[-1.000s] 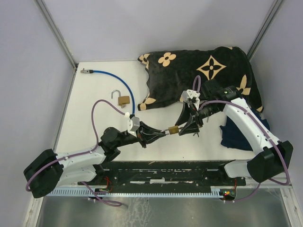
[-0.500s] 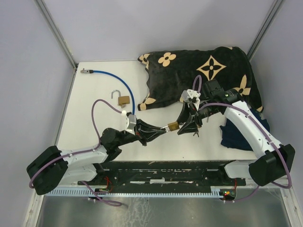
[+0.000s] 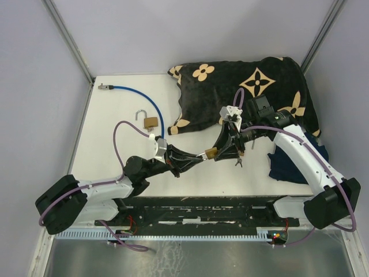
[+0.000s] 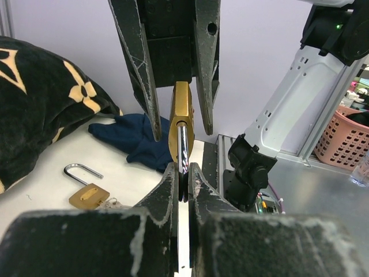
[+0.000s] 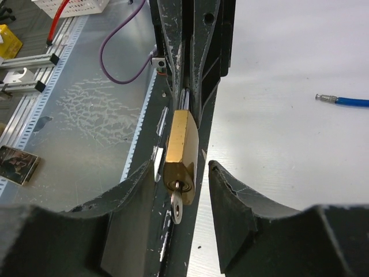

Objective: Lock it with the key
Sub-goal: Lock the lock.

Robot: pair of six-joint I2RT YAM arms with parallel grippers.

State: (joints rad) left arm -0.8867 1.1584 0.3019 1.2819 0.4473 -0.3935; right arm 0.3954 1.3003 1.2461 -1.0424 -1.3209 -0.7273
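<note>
White bench (image 3: 115,150) lies below the brass padlock (image 4: 180,112), which the left hand (image 4: 183,170), clamped tight on the shackle (image 4: 182,147), holds aloft with its keyhole toward the right hand (image 5: 181,170), whose jaws stand half apart astride the key (image 5: 177,210) seated there, touching nothing, likely placed to pinch and turn it.

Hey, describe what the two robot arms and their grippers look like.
The left arm and right arm have white links with black joints. A purple cable loops along each. The left gripper and right gripper carry black tapered fingers, scuffed pale along the edges.
</note>
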